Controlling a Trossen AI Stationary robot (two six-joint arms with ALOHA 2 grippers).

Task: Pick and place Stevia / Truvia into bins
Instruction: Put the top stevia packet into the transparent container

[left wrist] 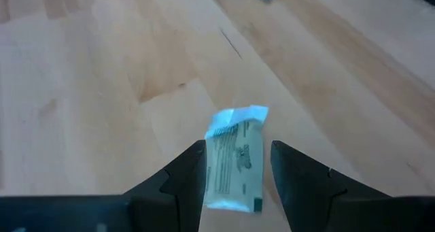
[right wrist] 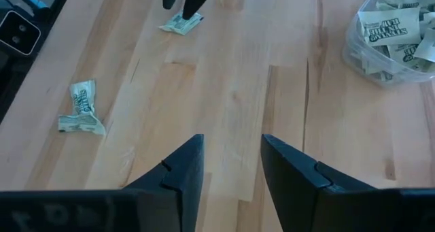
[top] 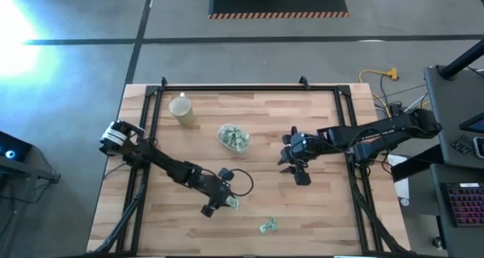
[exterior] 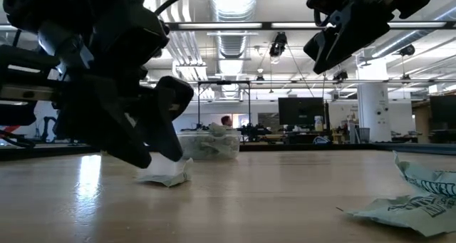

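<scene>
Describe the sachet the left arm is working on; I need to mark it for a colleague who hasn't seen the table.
Start at the wooden table and find the clear tub near its middle. Follow the left arm to its tool, near the table's front edge. The sachet lies between that tool's open fingers, while the other loose sachet lies alone, nearer the front edge.

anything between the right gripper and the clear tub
Nothing: bare wood separates the right gripper from the clear tub, seen in the high view.
</scene>
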